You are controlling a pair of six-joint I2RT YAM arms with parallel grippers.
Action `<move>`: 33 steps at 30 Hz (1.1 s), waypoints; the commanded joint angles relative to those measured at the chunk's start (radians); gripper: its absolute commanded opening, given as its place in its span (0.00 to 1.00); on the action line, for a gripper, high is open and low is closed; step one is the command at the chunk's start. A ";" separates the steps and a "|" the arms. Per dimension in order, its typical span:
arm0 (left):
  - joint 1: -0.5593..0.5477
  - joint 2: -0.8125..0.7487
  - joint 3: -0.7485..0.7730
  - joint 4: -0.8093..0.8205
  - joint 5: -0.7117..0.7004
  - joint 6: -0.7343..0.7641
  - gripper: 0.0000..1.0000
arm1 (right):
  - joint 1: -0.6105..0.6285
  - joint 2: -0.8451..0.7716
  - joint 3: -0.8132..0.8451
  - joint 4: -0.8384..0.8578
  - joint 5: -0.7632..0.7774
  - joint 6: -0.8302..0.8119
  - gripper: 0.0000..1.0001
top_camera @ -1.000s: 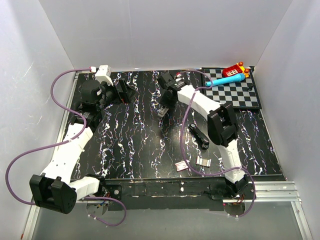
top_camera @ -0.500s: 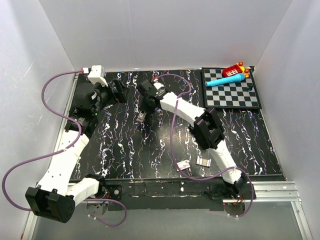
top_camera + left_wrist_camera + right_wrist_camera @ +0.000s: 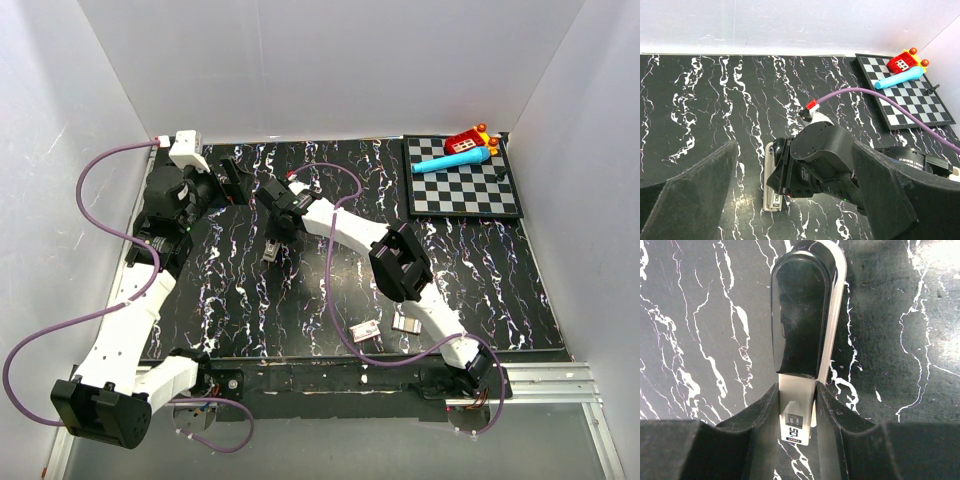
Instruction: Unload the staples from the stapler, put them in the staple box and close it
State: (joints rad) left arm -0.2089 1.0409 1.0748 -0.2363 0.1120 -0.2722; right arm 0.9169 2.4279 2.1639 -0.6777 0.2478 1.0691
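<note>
Right wrist cam shows the right gripper (image 3: 797, 395) pinched tight on the stapler (image 3: 800, 335), which the top view barely shows; left gripper (image 3: 795, 150) gapes wide, empty.

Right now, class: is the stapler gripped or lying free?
Gripped: the right wrist view shows the stapler pinched between the right jaws, both touching its sides.

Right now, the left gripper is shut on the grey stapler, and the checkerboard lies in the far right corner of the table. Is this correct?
Not quite. It is the right gripper that is shut on the stapler, as the right wrist view shows. The left gripper is open and holds nothing. The checkerboard does lie in the far right corner.
</note>
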 commanded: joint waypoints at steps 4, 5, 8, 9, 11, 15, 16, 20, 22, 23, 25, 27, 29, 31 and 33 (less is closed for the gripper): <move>0.014 -0.009 0.022 -0.015 0.006 0.002 0.98 | 0.002 -0.001 0.057 0.041 0.001 -0.009 0.23; 0.014 -0.007 0.022 -0.014 0.008 0.001 0.98 | 0.002 0.000 0.059 0.041 -0.001 -0.011 0.27; 0.014 0.002 0.020 -0.012 0.020 -0.002 0.98 | 0.002 -0.006 0.057 0.041 0.001 -0.021 0.34; 0.017 0.004 0.022 -0.012 0.021 -0.002 0.98 | 0.002 -0.009 0.057 0.043 0.002 -0.023 0.35; 0.017 0.004 0.022 -0.012 0.025 -0.005 0.98 | 0.002 -0.021 0.057 0.047 0.004 -0.027 0.38; 0.019 0.007 0.020 -0.011 0.031 -0.007 0.98 | 0.002 -0.044 0.059 0.063 -0.002 -0.041 0.45; 0.019 0.007 0.022 -0.011 0.031 -0.007 0.98 | 0.002 -0.053 0.057 0.063 -0.007 -0.043 0.46; 0.023 0.005 0.022 -0.011 0.032 -0.005 0.98 | 0.000 -0.082 0.056 0.069 -0.005 -0.047 0.53; 0.023 0.005 0.019 -0.011 0.028 -0.002 0.98 | 0.002 -0.104 0.048 0.064 -0.010 -0.058 0.55; 0.023 0.002 0.017 -0.011 0.026 -0.001 0.98 | 0.002 -0.119 0.042 0.064 -0.008 -0.063 0.57; 0.023 0.001 0.017 -0.008 0.026 0.001 0.98 | 0.000 -0.163 0.008 0.061 0.011 -0.081 0.59; 0.023 -0.004 0.017 -0.008 0.032 0.001 0.98 | -0.003 -0.228 -0.051 0.061 0.039 -0.116 0.62; 0.023 -0.007 0.019 -0.003 0.052 -0.002 0.98 | -0.007 -0.309 -0.142 0.079 0.071 -0.158 0.63; 0.023 -0.015 0.016 -0.001 0.055 -0.001 0.98 | -0.016 -0.400 -0.226 0.092 0.093 -0.207 0.65; 0.023 -0.015 0.014 0.000 0.046 0.001 0.98 | -0.030 -0.476 -0.295 0.087 0.093 -0.273 0.67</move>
State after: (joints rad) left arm -0.1913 1.0542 1.0748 -0.2363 0.1467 -0.2733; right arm 0.9142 2.1296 1.9625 -0.6235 0.2836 0.9276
